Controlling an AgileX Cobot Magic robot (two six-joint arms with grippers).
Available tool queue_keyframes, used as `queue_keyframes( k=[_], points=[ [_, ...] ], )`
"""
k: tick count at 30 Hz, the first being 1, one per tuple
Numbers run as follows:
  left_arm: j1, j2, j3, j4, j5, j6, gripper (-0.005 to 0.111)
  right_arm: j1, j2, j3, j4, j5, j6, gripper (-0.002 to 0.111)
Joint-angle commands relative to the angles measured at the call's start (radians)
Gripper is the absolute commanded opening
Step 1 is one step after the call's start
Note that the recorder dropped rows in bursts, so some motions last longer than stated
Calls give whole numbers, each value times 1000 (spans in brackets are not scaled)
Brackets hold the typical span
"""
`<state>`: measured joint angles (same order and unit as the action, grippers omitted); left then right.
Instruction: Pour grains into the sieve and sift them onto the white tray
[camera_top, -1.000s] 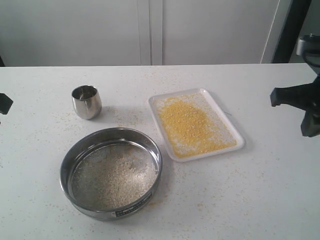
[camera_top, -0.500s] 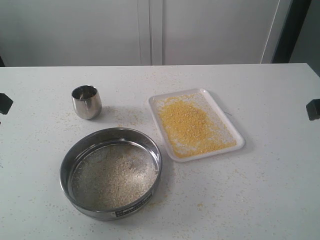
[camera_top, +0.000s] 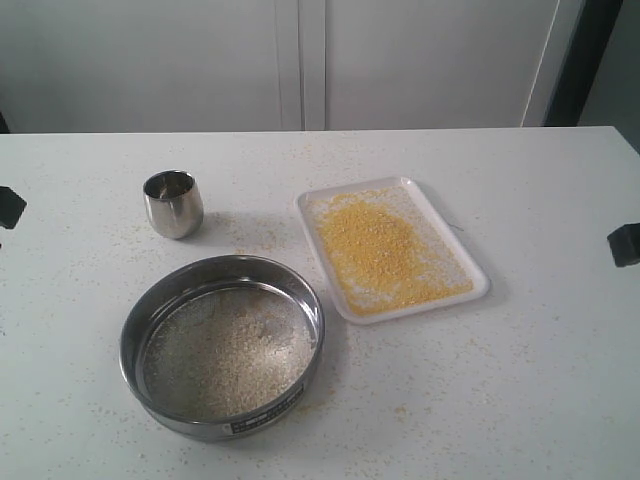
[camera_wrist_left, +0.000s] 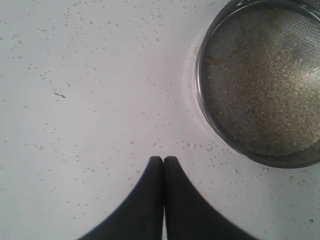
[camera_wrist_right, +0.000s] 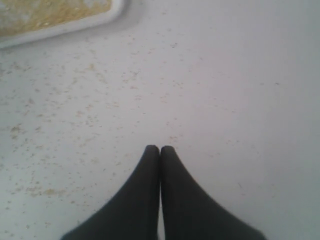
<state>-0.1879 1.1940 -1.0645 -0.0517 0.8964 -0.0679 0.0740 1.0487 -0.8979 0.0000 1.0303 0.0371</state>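
The left hand (camera_wrist_left: 163, 159) is pressed together and empty, above the white tabletop (camera_top: 520, 380) near the wide round steel sieve (camera_top: 180, 422). The right hand (camera_wrist_right: 159, 148) is likewise pressed together and empty, near a corner of the white rectangular tray (camera_top: 420, 306). The sieve holds pale off-white grains (camera_top: 225, 355). The tray lies just beside it, carrying fine yellow meal (camera_top: 385, 245). A small steel cup (camera_top: 173, 205) stands upright near the sieve.
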Motion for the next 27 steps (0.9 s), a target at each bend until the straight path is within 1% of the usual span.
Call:
queue_keyframes(
  k=[1,5,11,16,25,27],
  points=[
    [1,-11,8,0,9,-2,0,-16,-34,3,-143,12,171,0],
    [1,-11,8,0,9,-2,0,-16,-86,3,-212,18,235,0],
    [1,-11,8,0,9,-2,0,-16,-195,11,-214,-16,231,0],
    [1,-11,8,0,9,-2,0,-16,-308,77,-214,-78,226,0],
    [1,-11,8,0,9,-2,0,-14,-474,173,-122,-193,96,0],
    [1,-11,8,0,9,-2,0,-14,-508,191,-122,-220,91,0]
  ],
)
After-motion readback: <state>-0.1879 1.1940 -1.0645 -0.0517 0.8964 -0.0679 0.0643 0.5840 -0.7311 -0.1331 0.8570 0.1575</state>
